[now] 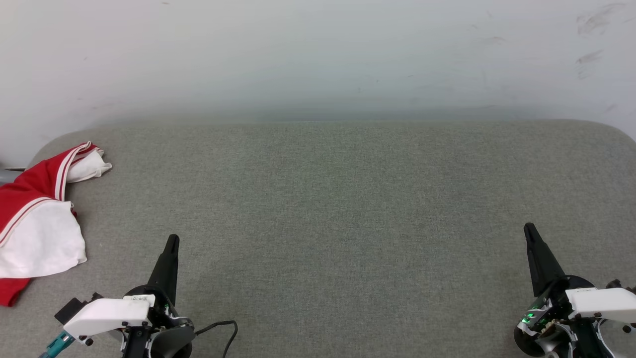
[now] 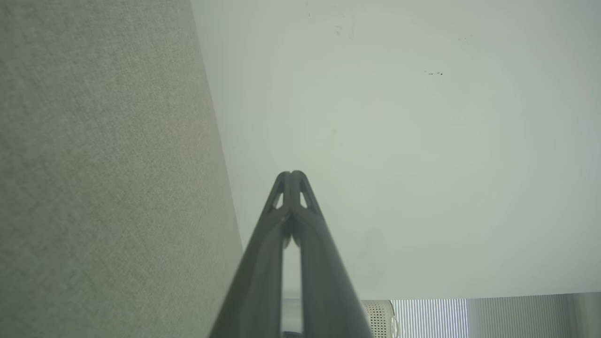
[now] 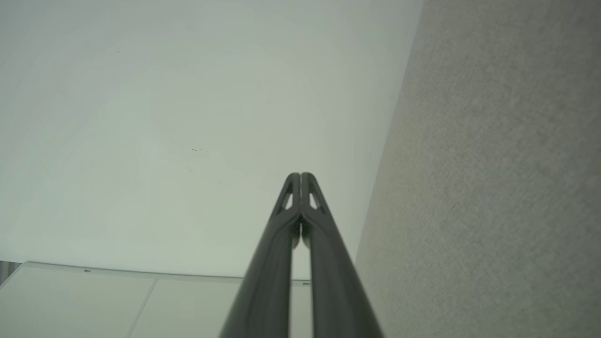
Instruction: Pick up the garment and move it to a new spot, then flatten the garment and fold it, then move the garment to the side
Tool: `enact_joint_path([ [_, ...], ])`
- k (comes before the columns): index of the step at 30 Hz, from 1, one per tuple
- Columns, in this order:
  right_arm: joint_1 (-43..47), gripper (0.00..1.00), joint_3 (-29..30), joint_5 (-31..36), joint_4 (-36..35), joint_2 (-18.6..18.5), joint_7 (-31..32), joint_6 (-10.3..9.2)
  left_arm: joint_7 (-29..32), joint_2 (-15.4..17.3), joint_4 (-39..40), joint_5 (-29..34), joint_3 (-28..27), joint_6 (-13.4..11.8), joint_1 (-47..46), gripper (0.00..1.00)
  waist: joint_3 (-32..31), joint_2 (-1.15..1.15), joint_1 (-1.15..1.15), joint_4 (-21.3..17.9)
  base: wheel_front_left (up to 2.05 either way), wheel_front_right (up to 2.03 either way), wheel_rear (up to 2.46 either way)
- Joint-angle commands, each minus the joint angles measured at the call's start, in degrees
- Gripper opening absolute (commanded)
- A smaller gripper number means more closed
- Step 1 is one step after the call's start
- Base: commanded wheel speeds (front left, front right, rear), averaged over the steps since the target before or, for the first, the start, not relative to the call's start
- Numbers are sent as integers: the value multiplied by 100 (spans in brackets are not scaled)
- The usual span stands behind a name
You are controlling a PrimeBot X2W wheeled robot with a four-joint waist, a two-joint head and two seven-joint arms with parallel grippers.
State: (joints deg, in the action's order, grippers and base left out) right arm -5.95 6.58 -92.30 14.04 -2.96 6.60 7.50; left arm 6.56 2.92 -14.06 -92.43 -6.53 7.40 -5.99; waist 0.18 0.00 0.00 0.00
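The garment (image 1: 37,219), red with white sleeves and red-and-white striped trim, lies bunched at the far left edge of the grey fabric surface (image 1: 338,209), partly cut off by the picture's edge. My left gripper (image 1: 171,241) is shut and empty at the lower left, a short way right of the garment and apart from it. At the lower right my right gripper (image 1: 529,229) is shut with nothing in it. In the wrist views the left gripper (image 2: 291,174) and right gripper (image 3: 300,175) each show their tips pressed together, pointing at the pale wall.
A pale wall (image 1: 318,54) rises behind the grey surface. A black cable (image 1: 223,325) loops beside the left wrist. A white perforated device (image 2: 380,319) and a ribbed panel (image 2: 429,317) show low in the left wrist view.
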Motion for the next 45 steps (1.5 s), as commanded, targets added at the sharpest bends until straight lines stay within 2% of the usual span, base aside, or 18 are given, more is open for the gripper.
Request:
enact_joint_path([
  [1, -56, 0, -5, -23, 2, 19, 3, -2, 9, -3, -5, 8, -8, 17, -51, 0, 0, 0, 0, 0, 0, 0, 0],
  [45, -56, 0, -5, -23, 2, 19, 3, -2, 8, -3, -5, 7, -5, 17, -51, 0, 0, 0, 0, 0, 0, 0, 0],
])
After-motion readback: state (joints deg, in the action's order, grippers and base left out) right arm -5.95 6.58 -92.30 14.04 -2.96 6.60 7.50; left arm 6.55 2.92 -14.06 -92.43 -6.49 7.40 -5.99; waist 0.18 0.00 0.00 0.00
